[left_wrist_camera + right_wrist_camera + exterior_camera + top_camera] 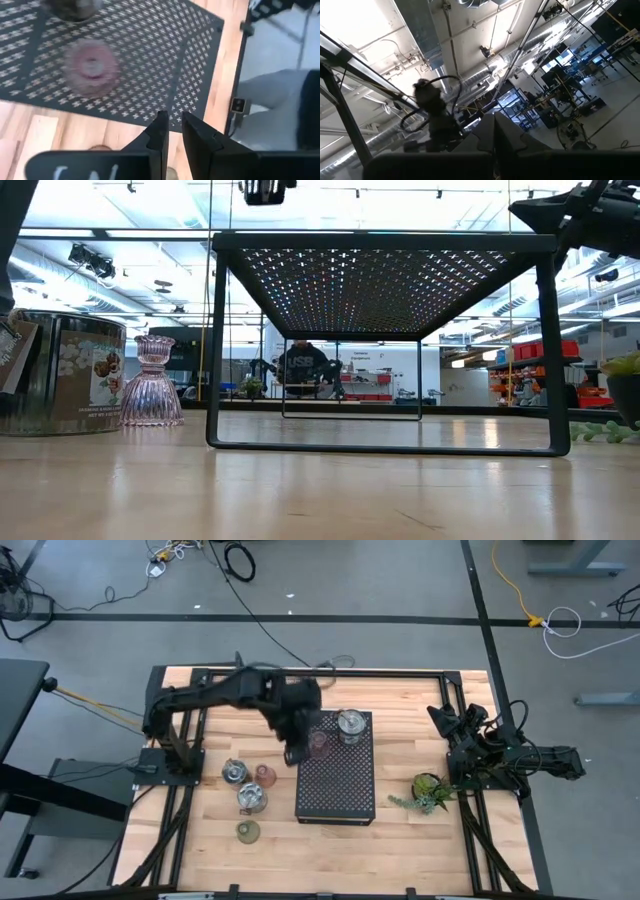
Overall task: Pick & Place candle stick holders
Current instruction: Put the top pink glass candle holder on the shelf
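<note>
A pinkish-red holder (320,743) and a wider clear holder (350,725) stand on top of the black perforated rack (337,795). Both also show in the left wrist view: the pinkish-red holder (90,67) and the clear holder (75,7). On the wood left of the rack stand two silvery holders (234,772) (252,798), a pinkish-red holder (265,774) and an olive-green holder (247,831). My left gripper (172,131) hovers over the rack's left edge beside the pinkish-red holder, empty, its fingers a narrow gap apart. My right gripper (494,135) is shut and empty at the table's right edge.
A small green potted plant (430,790) stands on the table right of the rack, near my right arm (500,755). The rack stands on legs (215,350) with open space beneath its top. Bare wood lies in front of the rack toward the near edge.
</note>
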